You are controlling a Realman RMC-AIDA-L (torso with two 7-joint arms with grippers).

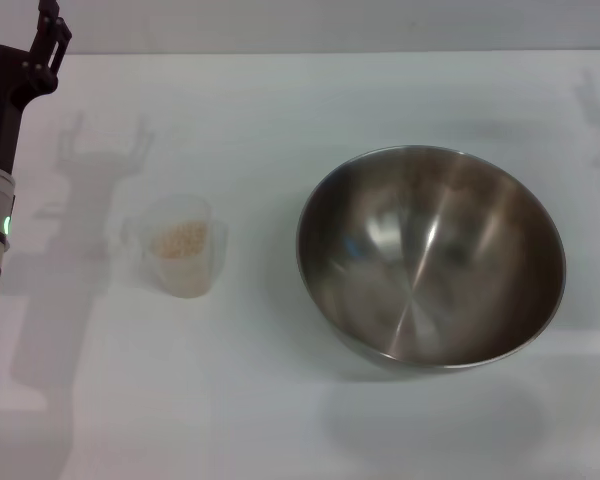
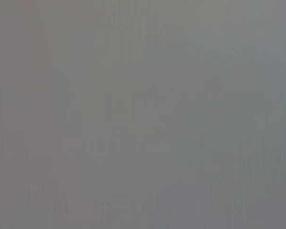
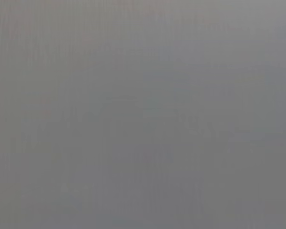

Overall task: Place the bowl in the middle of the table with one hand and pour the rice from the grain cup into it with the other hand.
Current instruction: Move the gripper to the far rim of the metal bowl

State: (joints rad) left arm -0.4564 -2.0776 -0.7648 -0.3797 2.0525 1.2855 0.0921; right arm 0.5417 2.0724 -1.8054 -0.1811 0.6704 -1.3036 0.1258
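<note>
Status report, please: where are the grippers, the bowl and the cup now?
Left gripper raised at far left table edge, holding nothing; right arm out of view. Bowl empty, right of centre. Grain cup upright, rice inside, untouched. Nothing between them.

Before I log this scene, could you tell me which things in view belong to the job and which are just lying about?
Job:
- bowl, empty
- grain cup, left of the bowl
- rice in the cup
- table
- left gripper, far left

Lying about:
- nothing visible
</note>
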